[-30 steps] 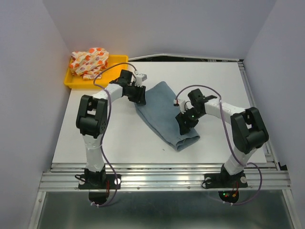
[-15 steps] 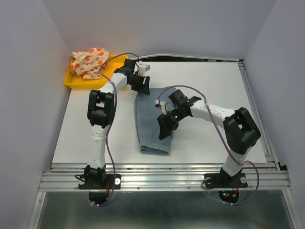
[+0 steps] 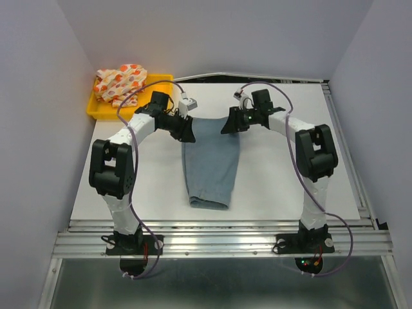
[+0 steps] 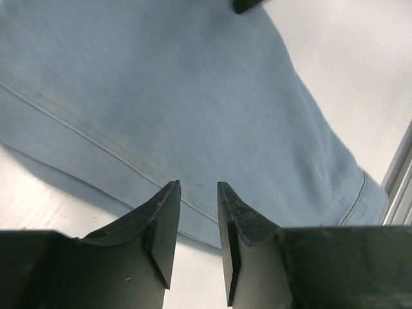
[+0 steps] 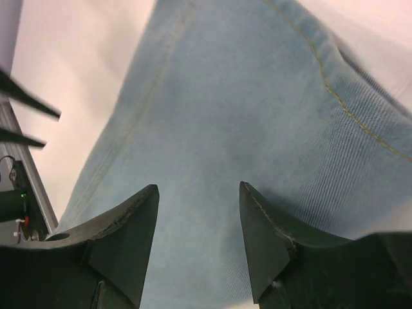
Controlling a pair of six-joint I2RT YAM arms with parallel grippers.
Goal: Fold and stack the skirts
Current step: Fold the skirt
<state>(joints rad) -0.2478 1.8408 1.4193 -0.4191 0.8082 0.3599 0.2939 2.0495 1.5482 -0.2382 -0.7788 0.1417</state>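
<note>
The light-blue denim skirt (image 3: pixel 211 161) lies flat as a long narrow shape in the middle of the table, its hem toward the near edge. My left gripper (image 3: pixel 188 134) sits at its far left corner, narrowly open and empty, with the cloth's edge (image 4: pixel 193 84) just past its tips (image 4: pixel 196 185). My right gripper (image 3: pixel 226 126) sits at the far right corner, open over the denim (image 5: pixel 244 116) with nothing between its jaws (image 5: pixel 198 187). The white skirt with orange, red and purple spots (image 3: pixel 120 82) lies bunched in the yellow tray (image 3: pixel 103 113) at the back left.
The white table (image 3: pixel 290 167) is walled by grey panels on three sides. A metal rail (image 3: pixel 219 241) runs along the near edge by the arm bases. Cables loop over both arms.
The denim skirt was swung from a slant to lie straight. My right gripper then left its middle and moved to the far right corner. My left gripper stays at the far left corner.
</note>
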